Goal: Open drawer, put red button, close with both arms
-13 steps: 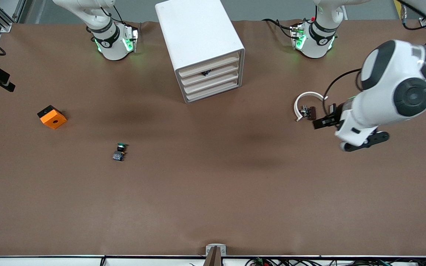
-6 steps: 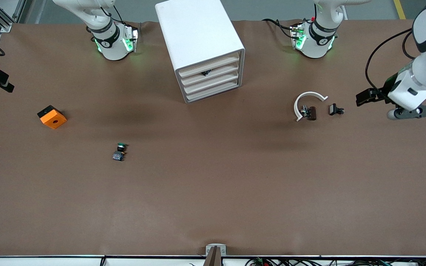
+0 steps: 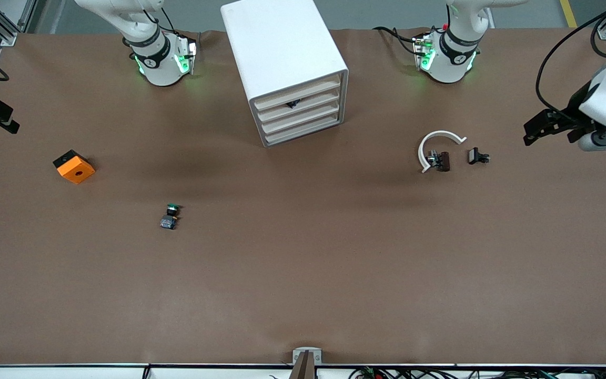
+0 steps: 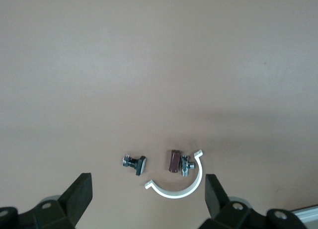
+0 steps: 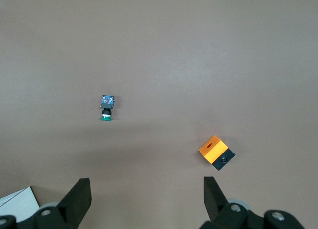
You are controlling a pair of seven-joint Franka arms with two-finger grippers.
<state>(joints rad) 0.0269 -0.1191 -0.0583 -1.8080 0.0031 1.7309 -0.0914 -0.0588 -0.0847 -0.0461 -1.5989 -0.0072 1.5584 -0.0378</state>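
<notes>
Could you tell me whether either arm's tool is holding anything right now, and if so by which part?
Nothing is held. The left tool hangs open over the table's left-arm end, the right tool open above the bare table.

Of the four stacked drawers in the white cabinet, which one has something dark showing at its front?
The second drawer from the top of the cabinet: a small dark object shows above its front edge; the other three show only pale fronts.

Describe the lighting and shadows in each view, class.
Front view: even overhead light, soft blurred shadows on the brown table, green glow at both arm bases. Left wrist view: a faint shadow band above the white curved clip. Right wrist view: soft, slightly hazy around the orange block.
</notes>
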